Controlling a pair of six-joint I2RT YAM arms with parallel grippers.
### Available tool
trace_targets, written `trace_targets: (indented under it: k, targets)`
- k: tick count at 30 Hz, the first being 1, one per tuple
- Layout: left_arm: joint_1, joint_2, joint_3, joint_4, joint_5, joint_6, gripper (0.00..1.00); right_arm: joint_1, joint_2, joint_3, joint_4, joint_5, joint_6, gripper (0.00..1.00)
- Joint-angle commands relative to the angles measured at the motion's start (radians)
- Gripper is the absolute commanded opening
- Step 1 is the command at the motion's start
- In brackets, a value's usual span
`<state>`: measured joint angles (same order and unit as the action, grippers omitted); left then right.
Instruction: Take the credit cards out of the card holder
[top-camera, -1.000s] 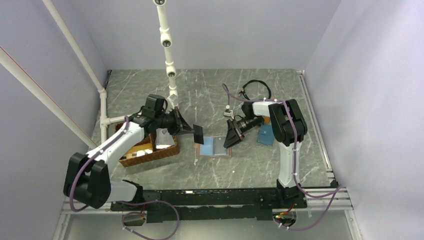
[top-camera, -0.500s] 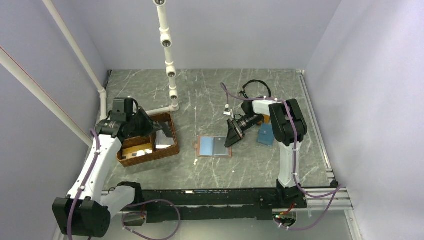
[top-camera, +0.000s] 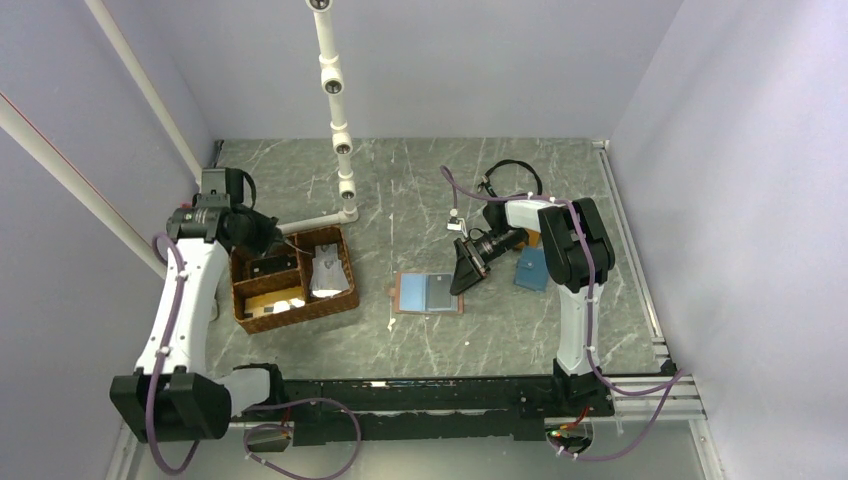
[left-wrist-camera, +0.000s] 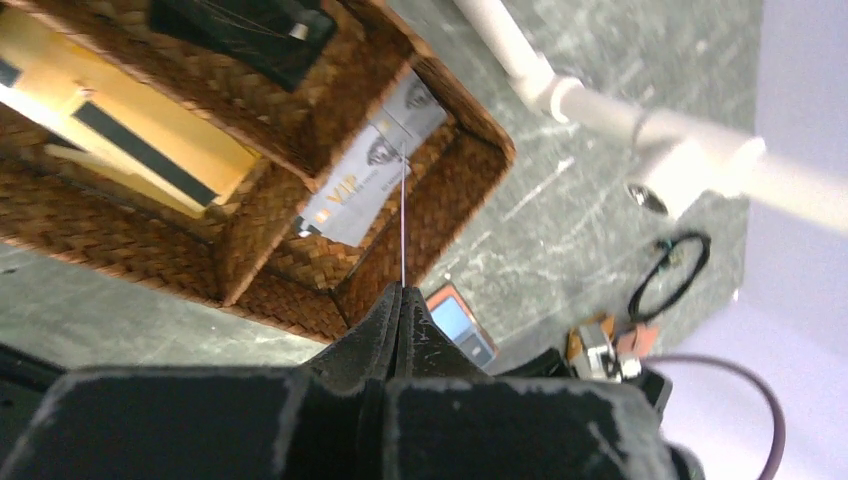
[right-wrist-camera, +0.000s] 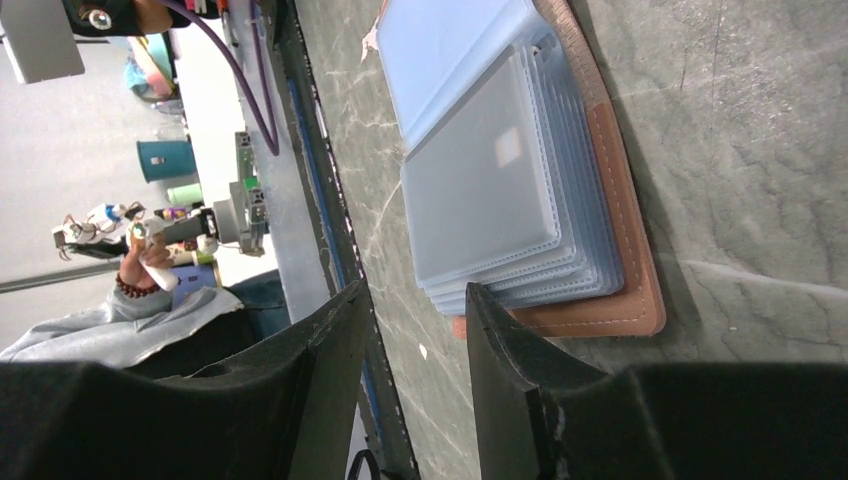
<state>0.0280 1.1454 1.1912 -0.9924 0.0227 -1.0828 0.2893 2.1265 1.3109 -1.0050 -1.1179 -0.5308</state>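
Apparently left jaws pinch a credit card (left-wrist-camera: 403, 225) over the basket (left-wrist-camera: 100, 232); right jaws gape beside card holder (right-wrist-camera: 622, 210).

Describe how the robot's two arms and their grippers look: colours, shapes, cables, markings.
Both arms look alike. The left arm and the right arm have smooth white links between bulky black joint housings. A purple cable runs loosely along each. The left gripper and the right gripper are matt black, each with two wedge-shaped fingers scuffed pale at the edges. No markings can be read.
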Motion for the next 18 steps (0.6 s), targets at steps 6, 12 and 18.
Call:
trace_targets:
  k: [6, 12, 18]
  targets:
    - [0.087, 0.189, 0.169, -0.246, -0.199, -0.158, 0.00, -0.001, -0.038, -0.002, 0.030, 0.035, -0.026, 0.44]
    - [0.127, 0.285, 0.214, -0.247, -0.224, -0.172, 0.00, -0.001, -0.042, -0.011, 0.031, 0.038, -0.029, 0.44]
    - [0.161, 0.357, 0.219, -0.232, -0.218, -0.210, 0.00, -0.002, -0.043, -0.015, 0.029, 0.039, -0.035, 0.44]
